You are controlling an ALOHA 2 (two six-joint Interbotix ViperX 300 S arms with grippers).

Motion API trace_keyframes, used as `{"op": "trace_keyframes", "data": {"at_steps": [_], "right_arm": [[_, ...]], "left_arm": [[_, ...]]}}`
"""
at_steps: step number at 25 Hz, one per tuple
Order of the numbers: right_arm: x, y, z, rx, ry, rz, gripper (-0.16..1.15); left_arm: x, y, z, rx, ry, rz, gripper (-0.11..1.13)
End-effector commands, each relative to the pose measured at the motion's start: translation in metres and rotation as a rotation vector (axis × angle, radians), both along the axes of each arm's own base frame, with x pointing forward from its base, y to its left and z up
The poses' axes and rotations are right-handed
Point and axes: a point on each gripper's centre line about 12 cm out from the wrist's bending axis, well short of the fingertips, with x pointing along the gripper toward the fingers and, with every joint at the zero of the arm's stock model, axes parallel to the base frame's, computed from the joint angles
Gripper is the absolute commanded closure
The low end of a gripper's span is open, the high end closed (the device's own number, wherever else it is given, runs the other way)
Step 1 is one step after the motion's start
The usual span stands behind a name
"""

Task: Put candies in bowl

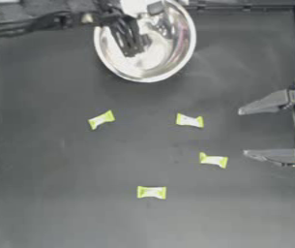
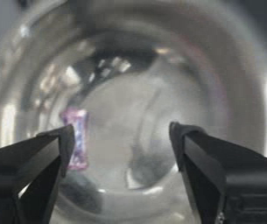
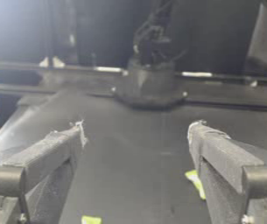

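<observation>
Dark table (image 1: pixel 46 193) fills the top view; its far rail runs just behind the bowl and a side rail stands along the right edge by the right arm's mount. The widest open stretch is the near-left part of the table; the middle is dotted with sweets. Bowl (image 1: pixel 179 53), shiny and silvery, sits at the far edge, slightly left of centre, close against the far rail. Left gripper (image 1: pixel 129 41) reaches in along the far edge and hangs over the bowl's interior, jaws spread apart, nothing between them. In the left wrist view the pink-purple candy (image 2: pixel 77 138) lies on the bowl's inner wall, just beside the tip of one jaw; contact with that jaw cannot be judged. Right gripper (image 1: pixel 243 133) is parked at the right side of the table, jaws wide apart and empty, pointing toward the middle. Four yellow-green candies lie on the table outside the bowl, all well apart from one another: one left of centre (image 1: pixel 101 119), one near the middle (image 1: pixel 189 120), one (image 1: pixel 213 160) nearest the right gripper's near jaw, and one (image 1: pixel 152 192) closest to the front edge.
</observation>
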Motion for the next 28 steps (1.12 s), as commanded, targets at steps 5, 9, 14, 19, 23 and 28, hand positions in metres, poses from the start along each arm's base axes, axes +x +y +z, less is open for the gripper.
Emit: {"op": "trace_keyframes", "data": {"at_steps": [5, 9, 14, 19, 23, 28], "right_arm": [[0.001, -0.001, 0.003, 0.004, -0.008, -0.007, -0.02], [0.002, -0.002, 0.003, 0.004, -0.006, -0.008, -0.02], [0.002, -0.003, 0.003, 0.007, 0.001, -0.017, -0.02], [0.002, -0.009, 0.000, 0.030, 0.036, -0.045, -0.02], [0.003, -0.014, 0.000, 0.050, 0.094, -0.074, -0.02], [0.005, -0.020, 0.001, 0.094, 0.188, -0.104, -0.02]], "left_arm": [[-0.034, -0.078, 0.082, 0.049, -0.166, -0.111, 0.07], [-0.057, -0.111, 0.090, 0.013, -0.237, -0.150, 0.08], [-0.089, -0.147, 0.088, 0.004, -0.355, -0.198, 0.08], [-0.112, -0.186, 0.080, -0.020, -0.458, -0.275, 0.08], [-0.117, -0.204, 0.066, -0.042, -0.439, -0.326, 0.08], [-0.123, -0.209, 0.049, -0.058, -0.414, -0.335, 0.08]]}}
